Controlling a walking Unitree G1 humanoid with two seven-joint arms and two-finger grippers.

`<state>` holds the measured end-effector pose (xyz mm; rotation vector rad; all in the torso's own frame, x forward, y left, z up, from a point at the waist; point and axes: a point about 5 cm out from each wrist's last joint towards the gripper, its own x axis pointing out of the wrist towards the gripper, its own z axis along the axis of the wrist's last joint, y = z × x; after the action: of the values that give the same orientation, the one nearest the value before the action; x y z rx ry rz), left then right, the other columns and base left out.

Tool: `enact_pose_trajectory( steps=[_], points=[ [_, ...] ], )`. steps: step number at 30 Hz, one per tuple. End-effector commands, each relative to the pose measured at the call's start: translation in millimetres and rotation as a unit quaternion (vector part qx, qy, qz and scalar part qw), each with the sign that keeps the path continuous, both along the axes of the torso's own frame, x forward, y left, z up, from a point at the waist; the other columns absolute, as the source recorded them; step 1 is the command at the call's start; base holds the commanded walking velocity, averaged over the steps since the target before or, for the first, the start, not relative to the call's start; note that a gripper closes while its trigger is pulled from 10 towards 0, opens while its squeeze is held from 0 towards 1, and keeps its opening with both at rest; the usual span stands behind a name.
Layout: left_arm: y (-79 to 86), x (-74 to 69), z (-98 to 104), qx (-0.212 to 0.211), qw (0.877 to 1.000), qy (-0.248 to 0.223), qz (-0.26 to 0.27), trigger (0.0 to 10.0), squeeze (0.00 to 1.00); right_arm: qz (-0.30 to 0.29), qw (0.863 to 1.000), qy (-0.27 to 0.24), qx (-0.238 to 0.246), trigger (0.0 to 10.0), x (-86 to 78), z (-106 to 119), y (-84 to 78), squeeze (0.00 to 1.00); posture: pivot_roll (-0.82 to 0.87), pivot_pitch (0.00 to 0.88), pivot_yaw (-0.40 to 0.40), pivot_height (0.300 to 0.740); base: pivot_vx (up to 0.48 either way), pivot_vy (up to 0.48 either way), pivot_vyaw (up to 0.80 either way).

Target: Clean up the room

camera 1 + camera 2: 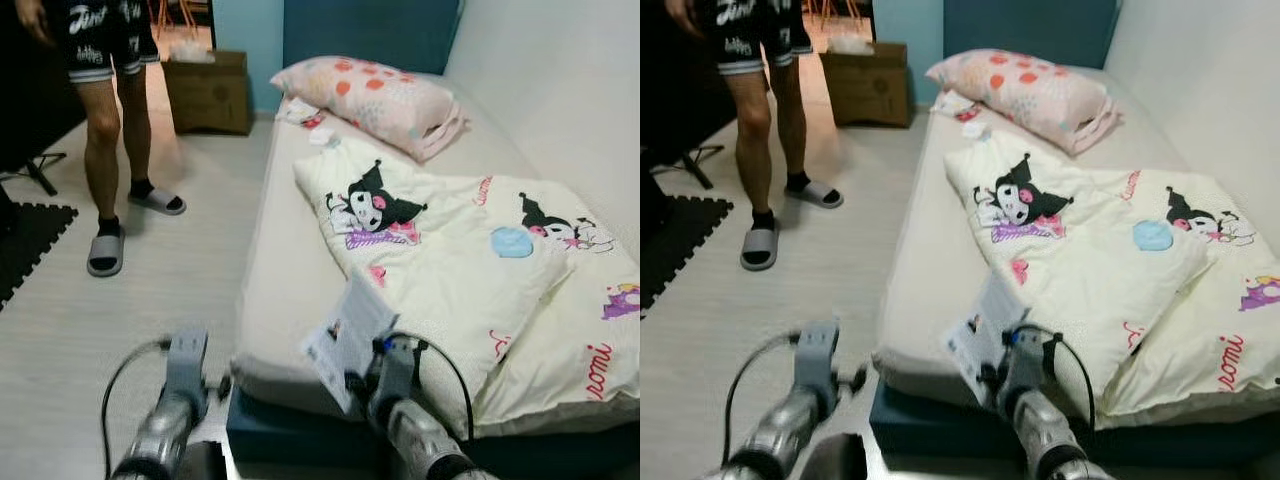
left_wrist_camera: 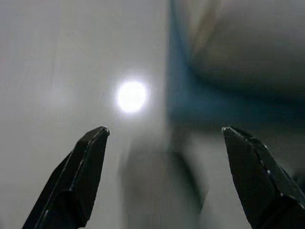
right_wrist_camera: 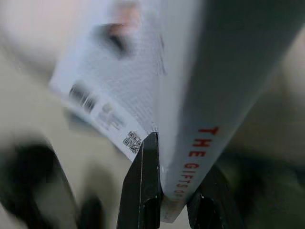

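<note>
Left eye view, nearest first: right tool [image 1: 352,382] at about 6 o'clock, fingers closed on the lower spine of a thin white paperback book [image 1: 350,338] with red spine lettering, held upright and tilted over the near corner of the bed [image 1: 275,270]. Right wrist view shows the black fingers [image 3: 143,186] pinching the book's [image 3: 200,95] spine, back cover with printed text and a small square code facing out. Left tool [image 1: 222,384] at about 7 o'clock, over the pale wood-look floor [image 1: 120,300] just beside the bed's dark blue base [image 1: 290,435]; left wrist view shows its fingers [image 2: 76,176] spread wide apart, nothing between them.

Mid-distance, 1 to 3 o'clock: cream cartoon-print quilt [image 1: 470,270] lying rumpled across the mattress, touching the white wall [image 1: 560,90] side.

Farther, 12 o'clock: pink pillow with orange spots [image 1: 370,100] at the head of the bed, small items beside it too blurred to identify. At 10 o'clock, a person's legs [image 1: 105,130] in grey slippers [image 1: 106,250] on the floor. Beyond, at 11 o'clock, a brown cardboard box [image 1: 210,92].
</note>
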<state>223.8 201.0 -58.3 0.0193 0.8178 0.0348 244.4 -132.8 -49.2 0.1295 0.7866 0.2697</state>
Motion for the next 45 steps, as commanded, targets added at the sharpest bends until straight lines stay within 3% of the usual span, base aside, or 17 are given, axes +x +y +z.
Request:
enact_pose_trajectory(
  steps=[1,2,6,10,15,23,25,26,28,29,32,33,35,40,41,44,45],
  points=[
    [7.4,-19.4,-11.2,0.017,0.999,0.042,0.007,10.0,0.00,0.015,0.995,0.091,-0.043,0.0,-36.6,-25.2,-7.5,0.00,0.11,0.000,-0.060,0.543,0.000,0.000,0.00],
    [7.4,-19.4,-11.2,0.017,0.999,0.042,0.007,10.0,0.00,0.015,0.995,0.091,-0.043,0.0,-36.6,-25.2,-7.5,0.00,0.11,0.000,-0.060,0.543,0.000,0.000,0.00],
    [13.9,-64.0,-32.4,0.022,0.992,0.117,0.034,10.0,0.00,0.014,0.992,0.119,-0.046,0.0,-55.1,-34.7,-13.8,0.00,0.10,0.000,-0.071,0.563,0.000,0.000,0.00],
    [14.5,-72.0,-35.6,0.028,0.991,0.131,0.030,10.0,0.00,0.017,0.992,0.121,-0.038,0.0,-56.9,-35.4,-12.0,0.00,0.10,0.000,-0.075,0.578,0.000,0.000,0.00],
    [14.4,-70.1,-34.8,0.031,0.991,0.127,0.025,10.0,0.00,0.022,0.993,0.112,-0.024,0.0,-54.0,-33.5,-9.1,0.00,0.11,0.000,-0.079,0.588,0.000,0.000,0.00],
    [14.4,-56.7,-29.3,0.033,0.993,0.110,0.019,10.0,0.00,0.032,0.996,0.075,0.019,0.0,-40.4,-24.6,2.2,0.00,0.11,0.000,-0.074,0.613,0.000,0.000,0.00],
    [11.2,-44.8,-24.4,0.027,0.996,0.088,0.022,10.0,0.00,0.021,0.996,0.036,0.076,0.0,-24.0,-12.8,8.3,0.00,0.10,0.000,-0.066,0.623,0.000,0.000,0.00],
    [11.2,-44.8,-24.4,0.027,0.996,0.088,0.022,10.0,0.00,0.021,0.996,0.036,0.076,0.0,-24.0,-12.8,8.3,0.00,0.10,0.000,-0.066,0.623,0.000,0.000,0.00],
    [4.5,-8.4,-5.2,0.005,1.000,0.011,0.027,10.0,0.00,0.012,0.982,-0.036,0.183,0.0,7.2,14.1,17.5,0.00,0.10,0.000,-0.065,0.633,0.000,0.000,0.00],
    [4.5,-8.4,-5.2,0.005,1.000,0.011,0.027,10.0,0.00,0.012,0.982,-0.036,0.183,0.0,7.2,14.1,17.5,0.00,0.10,0.000,-0.065,0.633,0.000,0.000,0.00],
    [-6.5,48.2,36.1,-0.014,0.994,-0.110,0.000,10.0,0.00,0.016,0.944,-0.117,0.307,0.0,38.9,50.1,22.7,0.00,0.10,0.000,-0.070,0.648,0.000,0.000,0.00],
    [-6.5,48.2,36.1,-0.014,0.994,-0.110,0.000,10.0,0.00,0.016,0.944,-0.117,0.307,0.0,38.9,50.1,22.7,0.00,0.10,0.000,-0.070,0.648,0.000,0.000,0.00],
    [-9.2,65.4,51.9,-0.018,0.989,-0.145,-0.010,10.0,0.00,0.023,0.940,-0.128,0.316,0.0,44.2,56.2,22.9,0.00,0.10,0.000,-0.068,0.658,0.000,0.000,0.00],
    [-10.8,66.2,51.9,-0.015,0.990,-0.139,-0.021,10.0,0.00,0.017,0.963,-0.099,0.252,0.0,38.0,44.3,20.9,0.00,0.10,0.000,-0.063,0.678,0.000,0.000,0.00],
    [-11.0,53.5,39.4,-0.011,0.994,-0.109,-0.020,10.0,0.00,-0.005,0.972,-0.077,0.221,0.0,31.4,34.8,15.7,0.00,0.10,0.000,-0.062,0.688,0.000,0.000,0.00],
    [-10.7,46.7,33.3,-0.009,0.995,-0.094,-0.019,10.0,0.00,-0.008,0.976,-0.066,0.209,0.0,26.9,29.9,13.7,0.00,0.10,0.000,-0.060,0.693,0.000,0.000,0.00],
    [-9.7,35.3,23.7,-0.002,0.997,-0.069,-0.020,10.0,0.00,-0.013,0.980,-0.052,0.193,0.0,21.8,24.3,11.4,0.00,0.10,0.000,-0.060,0.698,0.000,0.000,0.00]
  ],
)
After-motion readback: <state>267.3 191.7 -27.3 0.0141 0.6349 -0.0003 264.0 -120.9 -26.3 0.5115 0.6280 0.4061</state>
